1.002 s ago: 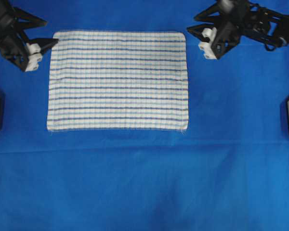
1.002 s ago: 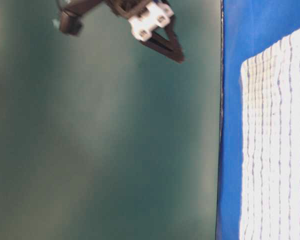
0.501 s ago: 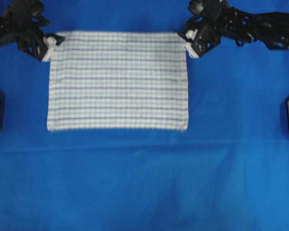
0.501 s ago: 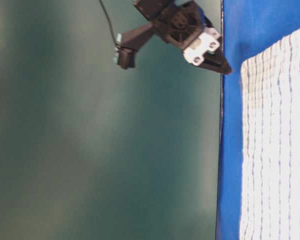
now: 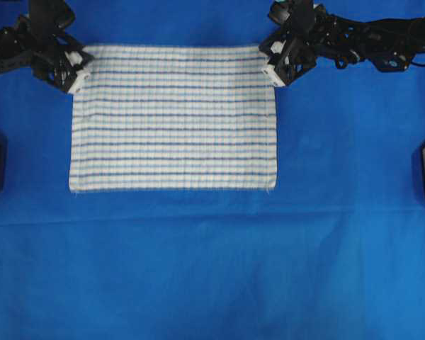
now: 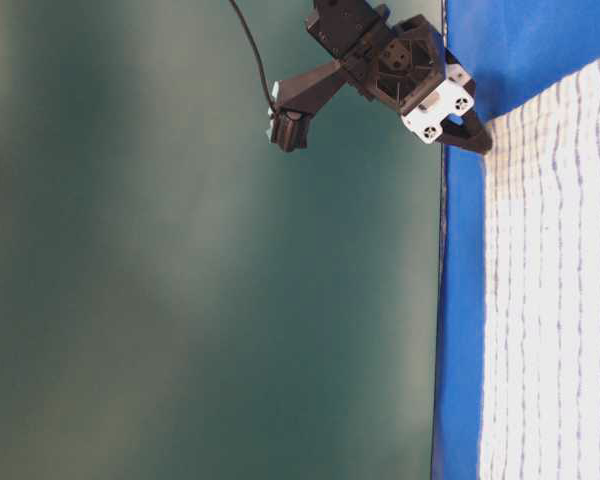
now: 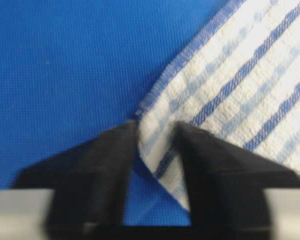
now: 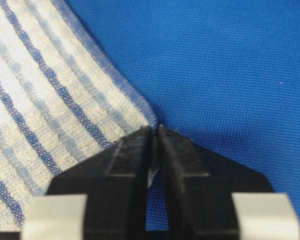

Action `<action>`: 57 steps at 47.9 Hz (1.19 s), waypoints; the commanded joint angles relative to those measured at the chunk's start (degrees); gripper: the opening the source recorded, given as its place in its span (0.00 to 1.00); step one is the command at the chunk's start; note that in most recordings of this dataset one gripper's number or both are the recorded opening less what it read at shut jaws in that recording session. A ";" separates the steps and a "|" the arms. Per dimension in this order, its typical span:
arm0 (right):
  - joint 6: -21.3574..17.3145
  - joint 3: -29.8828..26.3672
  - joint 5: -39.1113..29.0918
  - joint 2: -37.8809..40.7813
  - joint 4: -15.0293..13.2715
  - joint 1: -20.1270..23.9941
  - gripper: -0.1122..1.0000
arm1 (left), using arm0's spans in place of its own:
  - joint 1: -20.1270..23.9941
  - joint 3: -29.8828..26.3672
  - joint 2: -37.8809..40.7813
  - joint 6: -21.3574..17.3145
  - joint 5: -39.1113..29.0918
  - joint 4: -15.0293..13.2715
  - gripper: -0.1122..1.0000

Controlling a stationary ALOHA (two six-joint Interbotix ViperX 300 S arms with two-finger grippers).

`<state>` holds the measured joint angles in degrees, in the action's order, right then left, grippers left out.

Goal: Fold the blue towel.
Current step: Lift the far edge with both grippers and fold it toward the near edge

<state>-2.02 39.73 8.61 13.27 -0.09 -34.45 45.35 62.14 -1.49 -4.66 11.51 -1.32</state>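
**Fingers pinch both far corners of the towel**

Fingers of the left gripper point(image 7: 152, 150) have drawn in from wide open onto the far-left corner of the towel point(image 5: 173, 117); the left wrist view shows a narrow gap between them, filled by a bunched fold of striped cloth. On the right gripper point(image 8: 154, 145) the fingers have come almost together, and the very tip of the far-right corner sits in the slit between them, so the bite there looks thin.

A second ago both grippers hung open and apart from the cloth, off its far corners. Now, seen from overhead, the left gripper point(image 5: 72, 71) and the right gripper point(image 5: 273, 67) sit on those corners, and the table-level view shows one gripper point(image 6: 470, 135) down at the towel's edge.

Beyond the two pinched corners the towel lies flat and spread, stripes running left to right, on the far half of the blue counter point(image 5: 212, 269); the near edge is undisturbed.

I judge the grasp just made and the fold itself not yet begun. Next would be lifting both corners together and carrying them toward the near edge; the thin right-hand hold could slip.
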 commanded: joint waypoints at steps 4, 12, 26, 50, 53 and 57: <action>0.09 -0.70 0.09 -0.70 -0.53 -0.09 0.15 | -0.53 0.18 0.18 -0.53 0.26 0.09 0.14; 0.09 -0.88 0.00 -0.70 -0.70 0.18 0.15 | -1.05 0.35 -0.09 -1.14 0.70 0.00 0.13; -0.26 -0.35 -0.18 -3.96 -0.62 0.18 0.15 | -2.72 0.18 -4.57 -1.14 0.00 0.00 0.13; -0.88 2.90 -2.46 -14.24 -0.35 5.45 0.15 | -9.32 4.75 -25.31 0.00 -9.93 0.00 0.13; -0.88 3.60 -2.55 -15.56 -0.09 6.68 0.15 | -11.16 6.06 -28.30 0.26 -11.34 -0.09 0.13; -0.88 4.75 -3.16 -17.58 0.44 8.96 0.15 | -13.36 7.65 -31.55 1.49 -12.66 -0.26 0.13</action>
<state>-2.81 44.30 5.71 -1.41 -0.09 -27.07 33.84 68.38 -30.06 -3.96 -0.26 -1.41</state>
